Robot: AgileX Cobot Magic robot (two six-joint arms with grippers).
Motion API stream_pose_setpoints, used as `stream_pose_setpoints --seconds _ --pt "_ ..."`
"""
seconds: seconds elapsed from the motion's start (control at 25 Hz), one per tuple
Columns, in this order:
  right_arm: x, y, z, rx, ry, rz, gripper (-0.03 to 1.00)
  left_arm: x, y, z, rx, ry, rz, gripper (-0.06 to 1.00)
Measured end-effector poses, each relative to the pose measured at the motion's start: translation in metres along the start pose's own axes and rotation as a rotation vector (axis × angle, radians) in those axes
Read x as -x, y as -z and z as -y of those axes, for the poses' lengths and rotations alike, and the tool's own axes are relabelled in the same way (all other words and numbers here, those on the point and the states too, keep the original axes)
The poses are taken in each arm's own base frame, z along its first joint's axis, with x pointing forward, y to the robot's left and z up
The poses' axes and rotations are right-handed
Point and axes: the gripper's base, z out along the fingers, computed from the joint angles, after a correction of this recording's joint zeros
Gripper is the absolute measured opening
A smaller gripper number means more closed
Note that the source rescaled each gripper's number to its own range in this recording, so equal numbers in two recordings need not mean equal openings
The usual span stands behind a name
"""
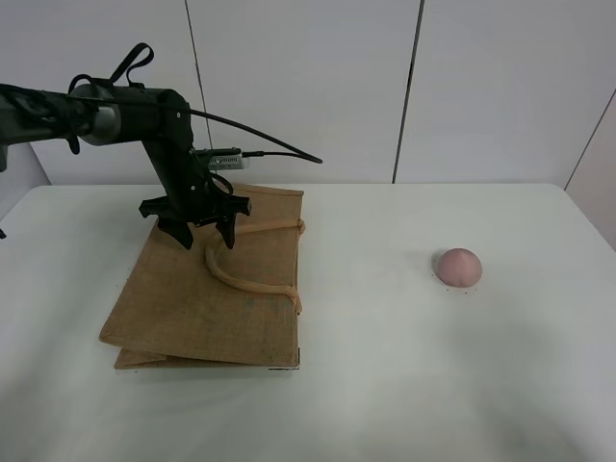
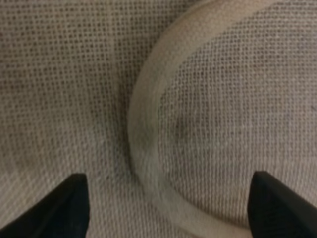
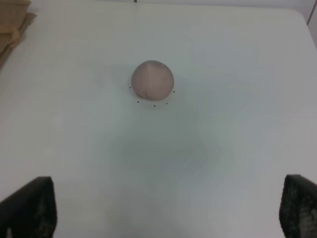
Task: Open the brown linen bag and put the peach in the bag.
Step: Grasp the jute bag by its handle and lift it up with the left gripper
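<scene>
A white table (image 1: 385, 385) seen from above, with a pale panelled wall behind. On its left side a brown woven bag (image 1: 192, 308) lies flat, and a lighter beige loop handle (image 1: 241, 279) curves across its upper face. The left gripper (image 1: 205, 236) points down over the bag near the handle end. Its jaws are spread wide and empty, one on each side of the handle's curve (image 2: 143, 129). Whether the tips touch the cloth cannot be told. A small round dusty-pink peach (image 1: 459, 267) sits on the table's right side, well apart from the bag. The right gripper (image 3: 163, 210) faces the peach (image 3: 152, 79) from a distance, jaws wide apart, holding nothing.
</scene>
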Motion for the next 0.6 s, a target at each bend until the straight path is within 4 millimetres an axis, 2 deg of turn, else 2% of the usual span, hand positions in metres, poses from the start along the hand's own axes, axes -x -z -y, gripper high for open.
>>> stream_pose_setpoints --seconds 0.44,0.52,0.6 --pt "0.0 0.0 0.0 0.0 0.0 0.0 1.0 -0.002 -0.043 -0.002 0.02 0.004 -0.077 0.93" --pt "0.0 0.0 0.0 0.0 0.0 0.0 1.0 -0.002 -0.048 -0.003 0.021 0.008 -0.079 0.88" --pt "0.0 0.0 0.0 0.0 0.0 0.0 1.0 -0.002 -0.051 -0.003 0.03 0.005 -0.084 0.78"
